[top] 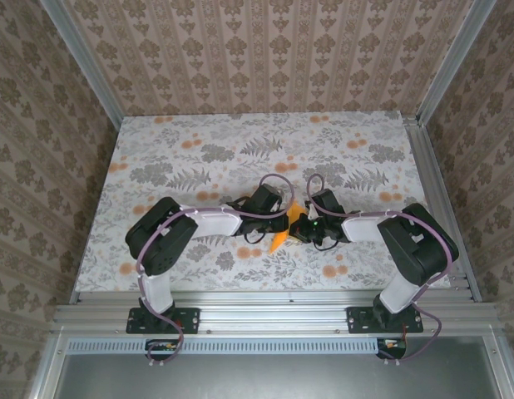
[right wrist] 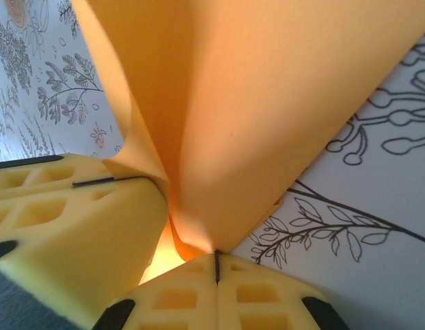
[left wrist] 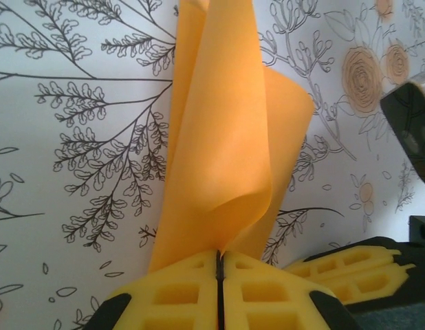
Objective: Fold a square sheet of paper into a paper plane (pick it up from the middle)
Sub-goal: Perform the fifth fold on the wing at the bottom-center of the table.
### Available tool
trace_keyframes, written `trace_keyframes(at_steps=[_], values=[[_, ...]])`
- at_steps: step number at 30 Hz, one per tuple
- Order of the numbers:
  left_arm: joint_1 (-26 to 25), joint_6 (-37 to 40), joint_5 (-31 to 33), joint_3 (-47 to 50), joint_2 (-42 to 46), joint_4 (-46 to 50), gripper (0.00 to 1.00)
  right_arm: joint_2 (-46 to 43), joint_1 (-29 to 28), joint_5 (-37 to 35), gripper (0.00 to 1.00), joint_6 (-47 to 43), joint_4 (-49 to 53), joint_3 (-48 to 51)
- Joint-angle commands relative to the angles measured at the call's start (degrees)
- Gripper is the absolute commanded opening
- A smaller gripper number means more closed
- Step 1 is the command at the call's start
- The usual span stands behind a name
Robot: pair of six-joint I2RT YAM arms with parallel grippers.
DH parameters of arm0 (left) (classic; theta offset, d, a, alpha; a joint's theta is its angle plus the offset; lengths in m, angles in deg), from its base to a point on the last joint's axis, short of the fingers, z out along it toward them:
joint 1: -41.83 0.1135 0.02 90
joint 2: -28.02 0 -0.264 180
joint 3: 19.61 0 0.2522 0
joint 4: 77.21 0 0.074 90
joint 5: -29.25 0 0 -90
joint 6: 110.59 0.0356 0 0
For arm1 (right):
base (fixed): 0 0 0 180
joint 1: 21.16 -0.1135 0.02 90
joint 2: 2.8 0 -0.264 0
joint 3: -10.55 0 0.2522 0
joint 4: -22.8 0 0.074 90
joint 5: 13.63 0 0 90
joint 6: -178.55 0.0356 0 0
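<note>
The left gripper is closed, its yellow fingers pressed together on the near edge of the paper. The paper stands straight ahead of the fingertips as a curled, folded orange sheet. The right gripper is clamped on the paper too: a fold runs down into the seam between its fingers and fans out ahead of them. The grippers meet tip to tip over the middle of the table, the right one's fingers just right of the left's. An orange corner pokes out between them toward the arm bases.
</note>
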Motion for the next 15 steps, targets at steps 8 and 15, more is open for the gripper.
trace_keyframes(at_steps=[8,15], values=[[-0.8,0.7,-1.7,-0.3,3.7,1.5,0.09,0.2,0.2,-1.3,0.07,0.0,0.8,-0.2],[-0.9,-1.4,-3.6,0.9,1.6,-2.2,0.09,-0.4,0.2,-1.3,0.07,0.2,-0.2,0.4]])
